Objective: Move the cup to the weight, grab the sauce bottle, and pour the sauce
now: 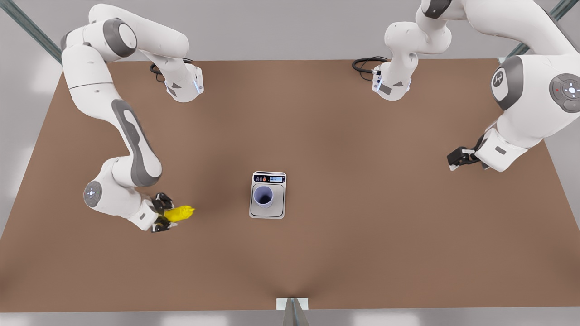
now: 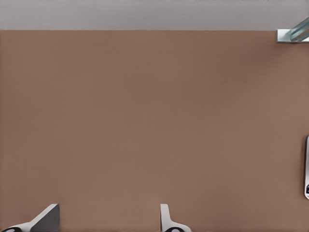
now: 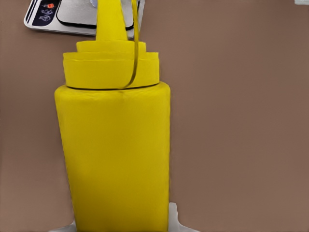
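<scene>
- Right gripper point(image 1: 164, 216): at the front view's left, low over the brown desk point(image 1: 362, 253). Its fingers are closed on the sauce bottle point(image 1: 179, 213), gripping the base end.
- Sauce bottle, front view: bright yellow, held tilted so that its nozzle points toward the front view's right, in the direction of the scale. It is well apart from the scale, with bare desk between them.
- Sauce bottle point(image 3: 116, 154), right wrist view: the yellow body is seen close up, with its stepped shoulder and nozzle rising toward the scale point(image 3: 72, 17). Pale fingertips point(image 3: 174, 217) show at either side of the base.
- Digital kitchen scale point(image 1: 268, 194): silver-grey, flat on the desk near the middle, with its dark display strip on the far side from the bottom edge of the front view.
- Cup point(image 1: 263, 196): a lavender-blue tumbler standing upright on the scale's weighing plate, with its dark inside showing from above.
- Left gripper point(image 1: 458, 159): at the front view's right, well apart from the scale; this arm waits.
- Left gripper point(image 2: 108, 220), left wrist view: the two pale fingertips stand spread apart with bare desk between them, holding nothing. An edge of the scale point(image 2: 307, 166) shows at the frame's border.
</scene>
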Action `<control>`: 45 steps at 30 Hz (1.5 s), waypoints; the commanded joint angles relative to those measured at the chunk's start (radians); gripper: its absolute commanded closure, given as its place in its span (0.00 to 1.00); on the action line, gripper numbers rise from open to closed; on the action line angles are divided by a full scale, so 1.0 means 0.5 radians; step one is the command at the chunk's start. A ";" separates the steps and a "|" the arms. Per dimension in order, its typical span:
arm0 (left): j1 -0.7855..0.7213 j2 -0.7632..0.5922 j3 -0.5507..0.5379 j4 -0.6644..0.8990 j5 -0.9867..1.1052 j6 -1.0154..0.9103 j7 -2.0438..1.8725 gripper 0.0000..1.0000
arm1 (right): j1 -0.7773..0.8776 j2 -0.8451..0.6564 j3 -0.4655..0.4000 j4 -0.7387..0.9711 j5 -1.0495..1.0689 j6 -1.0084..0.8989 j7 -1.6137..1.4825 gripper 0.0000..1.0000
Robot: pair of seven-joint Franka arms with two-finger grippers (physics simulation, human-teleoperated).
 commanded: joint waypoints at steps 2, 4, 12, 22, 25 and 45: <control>0.000 0.000 0.000 0.000 0.004 0.003 0.002 0.00 | 0.000 0.016 -0.022 -0.013 0.264 -0.021 -0.220 0.46; 0.000 0.000 0.000 0.000 0.004 0.003 0.002 0.00 | -0.009 0.019 -0.074 -0.059 0.783 -0.033 -0.591 0.46; 0.000 0.000 0.000 0.000 0.004 0.006 0.002 0.00 | -0.331 0.267 -0.093 -0.087 1.473 -0.616 -1.098 0.45; -0.003 -0.025 0.000 0.000 0.007 0.000 0.030 0.00 | -0.359 0.399 -0.139 -0.136 1.621 -0.690 -1.141 0.45; -0.003 -0.025 0.000 0.000 0.007 0.000 0.030 0.00 | -0.359 0.418 -0.139 -0.127 1.621 -0.665 -1.156 0.45; 0.000 -0.012 0.000 0.031 0.010 0.120 -0.001 0.00 | -0.362 0.525 -0.139 -0.075 1.621 -0.610 -1.282 0.30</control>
